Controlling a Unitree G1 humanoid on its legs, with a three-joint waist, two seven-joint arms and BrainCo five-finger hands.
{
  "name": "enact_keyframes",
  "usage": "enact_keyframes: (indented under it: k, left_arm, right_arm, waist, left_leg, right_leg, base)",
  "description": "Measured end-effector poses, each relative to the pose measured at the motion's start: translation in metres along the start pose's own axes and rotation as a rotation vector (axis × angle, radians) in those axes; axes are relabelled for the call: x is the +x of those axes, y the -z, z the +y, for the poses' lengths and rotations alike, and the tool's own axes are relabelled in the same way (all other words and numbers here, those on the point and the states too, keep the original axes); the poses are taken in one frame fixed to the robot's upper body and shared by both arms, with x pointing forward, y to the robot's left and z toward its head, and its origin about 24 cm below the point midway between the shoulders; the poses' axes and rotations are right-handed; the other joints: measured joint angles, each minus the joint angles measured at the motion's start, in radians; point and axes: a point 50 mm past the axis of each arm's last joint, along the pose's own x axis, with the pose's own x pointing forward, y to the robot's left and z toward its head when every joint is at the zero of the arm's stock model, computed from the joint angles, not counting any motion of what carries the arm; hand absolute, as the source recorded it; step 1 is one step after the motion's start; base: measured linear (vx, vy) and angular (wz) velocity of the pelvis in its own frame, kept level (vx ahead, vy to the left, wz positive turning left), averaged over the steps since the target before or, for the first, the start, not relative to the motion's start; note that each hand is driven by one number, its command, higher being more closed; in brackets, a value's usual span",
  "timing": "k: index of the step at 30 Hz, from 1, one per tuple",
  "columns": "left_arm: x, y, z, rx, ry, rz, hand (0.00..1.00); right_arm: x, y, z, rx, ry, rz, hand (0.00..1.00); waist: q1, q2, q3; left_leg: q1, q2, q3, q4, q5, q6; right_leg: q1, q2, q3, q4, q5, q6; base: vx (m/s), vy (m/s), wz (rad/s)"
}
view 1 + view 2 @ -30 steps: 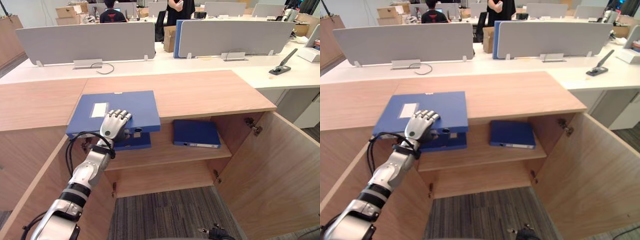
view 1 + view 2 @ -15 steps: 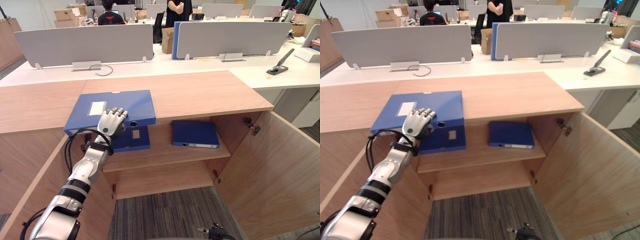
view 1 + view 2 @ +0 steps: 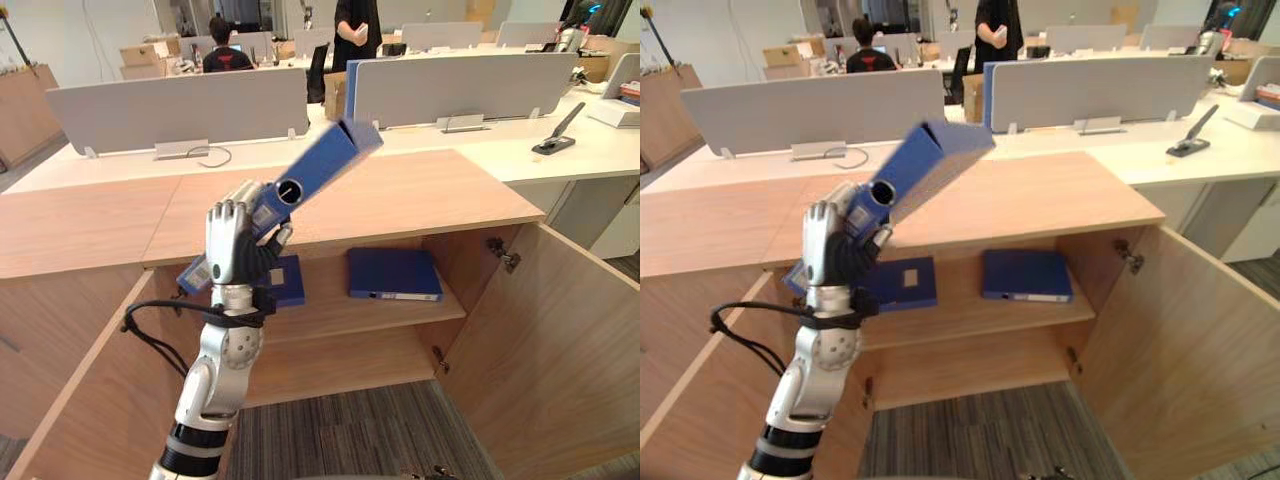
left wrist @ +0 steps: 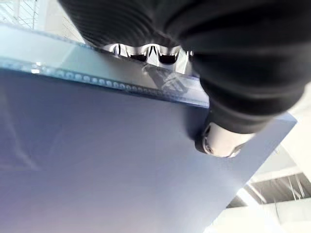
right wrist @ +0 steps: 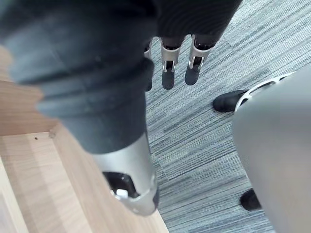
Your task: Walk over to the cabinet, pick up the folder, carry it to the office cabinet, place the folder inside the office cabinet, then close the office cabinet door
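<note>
A blue folder hangs tilted in the air above the wooden cabinet top, its far end raised toward the desks. My left hand is shut on its lower end, fingers curled over the edge and thumb pressed to the folder's flat blue face. Two more blue folders lie flat on the cabinet's inner shelf, one at the right and one partly behind my left hand. My right hand hangs over the carpet with straight fingers and holds nothing.
The cabinet door stands wide open at the right, and a second open door is at the left. Behind the cabinet runs a white desk with grey dividers and a black stapler. People are at the far desks.
My left hand has lifted the blue folder off the cabinet top and tipped its far end upward. It lay flat under my hand before. The view has shifted slightly.
</note>
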Motion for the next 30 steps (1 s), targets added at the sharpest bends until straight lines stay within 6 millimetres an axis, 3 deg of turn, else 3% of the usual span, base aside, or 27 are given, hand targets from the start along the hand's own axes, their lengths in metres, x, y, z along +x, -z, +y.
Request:
enact_keyframes:
  k: [10, 15, 18, 20, 22, 23, 25, 27, 28, 30]
  left_arm:
    - [0.014, -0.003, 0.072, 0.095, -0.411, -0.020, 1.00]
    - [0.020, -0.001, 0.090, 0.078, -0.551, -0.008, 1.00]
    - [0.020, -0.004, 0.092, -0.027, -0.580, 0.013, 1.00]
    - [0.016, -0.010, 0.090, -0.234, -0.572, 0.005, 1.00]
    - [0.012, -0.012, 0.093, -0.567, -0.526, -0.018, 1.00]
    - [0.008, -0.010, 0.095, -0.721, -0.511, -0.021, 1.00]
    - [0.003, -0.005, 0.100, -0.851, -0.527, -0.010, 1.00]
    - [-0.009, 0.008, 0.110, -0.917, -0.582, 0.043, 1.00]
    - [-0.012, 0.011, 0.112, -0.911, -0.589, 0.058, 1.00]
    - [-0.021, 0.019, 0.119, -0.872, -0.584, 0.087, 1.00]
  right_arm:
    - [-0.001, 0.009, -0.005, 0.069, 0.021, 0.029, 0.00]
    - [-0.002, 0.013, 0.003, 0.098, 0.005, 0.045, 0.00]
    - [-0.002, 0.012, 0.007, 0.077, -0.006, 0.038, 0.00]
    - [-0.002, 0.006, 0.013, -0.009, -0.031, 0.008, 0.00]
    - [-0.004, -0.010, 0.025, -0.001, -0.077, -0.076, 0.00]
    - [-0.008, -0.030, 0.034, 0.015, -0.116, -0.184, 0.00]
    - [-0.022, -0.063, 0.045, 0.040, -0.179, -0.368, 0.00]
    - [-0.065, -0.123, 0.058, 0.058, -0.279, -0.716, 0.00]
    - [-0.078, -0.136, 0.059, 0.066, -0.299, -0.797, 0.00]
    - [-0.129, -0.179, 0.059, 0.065, -0.372, -1.113, 0.00]
  waist:
    - [0.027, -0.016, -0.013]
    - [0.037, -0.041, -0.024]
    - [0.043, -0.042, -0.023]
    - [0.048, -0.045, -0.019]
    - [0.046, -0.043, -0.014]
    - [0.043, -0.041, -0.011]
    - [0.035, -0.039, -0.013]
    - [0.027, -0.038, -0.005]
    - [0.027, -0.040, -0.004]
    - [0.031, -0.047, 0.009]
  left_leg:
    - [-0.017, -0.008, -0.012, 0.001, 0.010, 0.013]
    - [-0.019, -0.005, -0.015, 0.001, 0.010, 0.013]
    - [-0.020, -0.007, -0.016, 0.001, 0.010, 0.014]
    - [-0.022, -0.008, -0.016, 0.001, 0.010, 0.013]
    - [-0.023, -0.007, -0.016, 0.001, 0.013, 0.017]
    - [-0.026, -0.007, -0.015, 0.001, 0.014, 0.017]
    - [-0.035, -0.006, -0.014, 0.001, 0.016, 0.018]
    - [-0.038, -0.006, -0.010, 0.001, 0.016, 0.018]
    - [-0.038, -0.006, -0.010, 0.001, 0.015, 0.018]
    - [-0.038, -0.006, -0.011, 0.002, 0.015, 0.018]
  right_leg:
    - [-0.021, -0.007, 0.002, 0.014, -0.002, 0.006]
    - [-0.019, -0.003, 0.001, 0.013, -0.002, 0.005]
    - [-0.020, -0.006, 0.001, 0.016, -0.003, 0.005]
    - [-0.023, -0.006, 0.001, 0.016, -0.006, 0.002]
    - [-0.027, -0.005, 0.001, 0.022, -0.004, 0.004]
    - [-0.033, -0.005, 0.002, 0.024, -0.004, 0.005]
    - [-0.046, -0.005, 0.004, 0.027, -0.004, 0.005]
    - [-0.051, -0.005, 0.004, 0.028, -0.006, 0.001]
    - [-0.051, -0.005, 0.004, 0.028, -0.006, 0.001]
    - [-0.051, -0.005, 0.004, 0.025, -0.006, 0.002]
  base:
    - [-0.02, 0.010, 0.01]
    - [0.00, 0.001, 0.01]
    - [-0.02, 0.012, 0.00]
    - [-0.03, 0.014, 0.00]
    - [0.00, 0.000, 0.00]
    - [0.00, 0.000, 0.00]
    - [-0.01, 0.005, -0.02]
    - [-0.02, 0.009, -0.04]
    - [0.00, 0.000, 0.00]
    - [0.00, 0.000, 0.00]
